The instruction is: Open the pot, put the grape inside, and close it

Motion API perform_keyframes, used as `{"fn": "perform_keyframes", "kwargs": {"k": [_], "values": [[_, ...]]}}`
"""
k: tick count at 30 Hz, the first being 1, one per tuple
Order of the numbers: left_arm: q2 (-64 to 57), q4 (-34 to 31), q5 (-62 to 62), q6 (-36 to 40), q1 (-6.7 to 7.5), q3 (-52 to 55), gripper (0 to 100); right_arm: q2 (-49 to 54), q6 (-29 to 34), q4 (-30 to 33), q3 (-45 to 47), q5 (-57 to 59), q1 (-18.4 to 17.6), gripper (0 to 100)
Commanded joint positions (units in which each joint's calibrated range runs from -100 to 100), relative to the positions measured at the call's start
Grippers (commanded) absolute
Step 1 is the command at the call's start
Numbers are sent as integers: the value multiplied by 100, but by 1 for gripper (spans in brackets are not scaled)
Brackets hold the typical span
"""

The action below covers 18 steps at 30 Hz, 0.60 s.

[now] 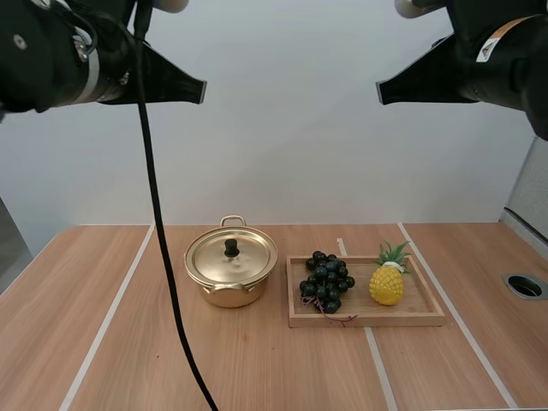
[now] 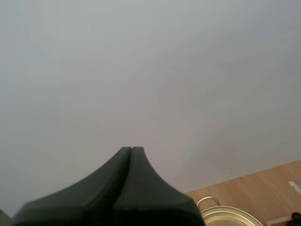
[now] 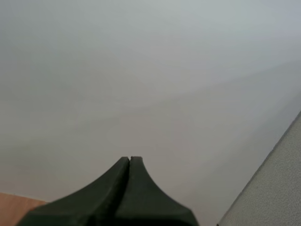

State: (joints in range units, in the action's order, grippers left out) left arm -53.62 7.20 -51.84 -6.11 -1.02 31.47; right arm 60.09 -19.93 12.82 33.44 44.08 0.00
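A golden pot (image 1: 230, 276) stands on the table with its lid (image 1: 231, 255) on, a black knob at the lid's centre. To its right a bunch of dark grapes (image 1: 325, 281) lies at the left end of a wooden tray (image 1: 428, 308). My left gripper (image 1: 202, 89) hangs high above the table at the left, shut on nothing. High at the right, my right gripper (image 1: 380, 91) is shut too. In the left wrist view the fingers lie together as one wedge (image 2: 131, 149) to the left of the pot's rim (image 2: 225, 215). The right wrist view has the same shut wedge (image 3: 130, 159).
A yellow toy pineapple (image 1: 387, 279) lies on the tray to the right of the grapes. A round hole (image 1: 524, 286) is set in the table near its right edge. White tape lines run across the wooden tabletop (image 1: 103, 342).
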Motion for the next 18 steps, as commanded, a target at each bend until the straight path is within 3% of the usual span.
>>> {"fn": "perform_keyframes", "kwargs": {"k": [1,2,3,4,6,7,8,18], "values": [[281,328,-258,-164,-12,-42,5,-134,-92,25,-35,81,19,0],[370,353,-402,-209,-12,-42,12,-161,-92,2,-35,139,19,0],[443,365,-505,-234,-12,-42,21,-191,-92,-13,-35,250,19,6],[534,374,-614,-256,-12,-42,35,-236,-92,-18,-35,318,19,23],[688,374,-739,-256,-12,-42,72,-306,-92,-63,-35,361,19,66],[757,374,-813,-256,-12,-42,96,-337,-92,-63,-35,361,19,94],[824,374,-864,-235,-12,-42,100,-359,-92,-63,-35,345,19,100],[1518,486,-1423,-366,-12,-42,100,-372,-97,-224,-35,308,19,100]]}}
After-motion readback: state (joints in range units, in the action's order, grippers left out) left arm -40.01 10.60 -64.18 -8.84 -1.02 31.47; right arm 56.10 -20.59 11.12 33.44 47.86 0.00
